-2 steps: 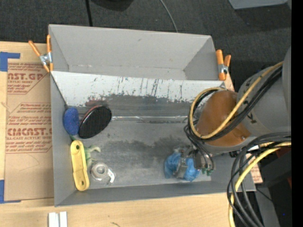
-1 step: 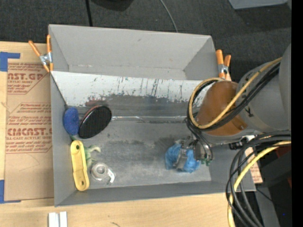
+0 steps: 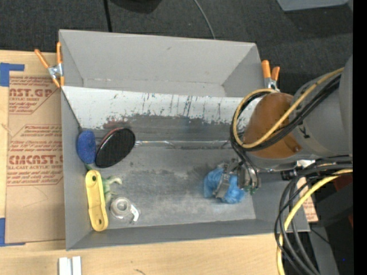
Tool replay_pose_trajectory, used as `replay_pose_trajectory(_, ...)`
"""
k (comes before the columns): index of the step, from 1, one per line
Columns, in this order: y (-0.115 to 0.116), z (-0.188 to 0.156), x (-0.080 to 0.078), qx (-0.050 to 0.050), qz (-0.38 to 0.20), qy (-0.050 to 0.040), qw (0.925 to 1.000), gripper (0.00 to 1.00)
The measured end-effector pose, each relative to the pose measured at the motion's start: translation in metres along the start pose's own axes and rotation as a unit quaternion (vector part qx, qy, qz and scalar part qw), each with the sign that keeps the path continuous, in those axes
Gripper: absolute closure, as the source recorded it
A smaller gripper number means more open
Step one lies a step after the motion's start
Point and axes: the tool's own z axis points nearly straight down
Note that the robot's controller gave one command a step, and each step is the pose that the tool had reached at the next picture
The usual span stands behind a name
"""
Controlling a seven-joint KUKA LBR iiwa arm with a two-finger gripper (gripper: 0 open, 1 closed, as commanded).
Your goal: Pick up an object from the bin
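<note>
currently the pincer (image 3: 234, 183) is down at a crumpled blue item (image 3: 213, 183); whether it is spread or pinching cannot be told. a black oval disc (image 3: 114, 146) lies well left of it.

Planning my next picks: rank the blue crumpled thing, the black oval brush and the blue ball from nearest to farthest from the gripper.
1. The blue crumpled thing, right at the gripper, in the bin's lower right.
2. The black oval brush, in the left part.
3. The blue ball, by the left wall, just past the brush.
</note>
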Motion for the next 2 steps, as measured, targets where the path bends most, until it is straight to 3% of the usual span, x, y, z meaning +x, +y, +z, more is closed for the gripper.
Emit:
replay_pose_trajectory(1,0.007,-0.002,-0.016,0.001,0.015,0.0029,0.9999,1.00)
replay_pose_trajectory(2,0.007,-0.037,-0.004,0.001,0.026,0.0057,0.9996,1.00)
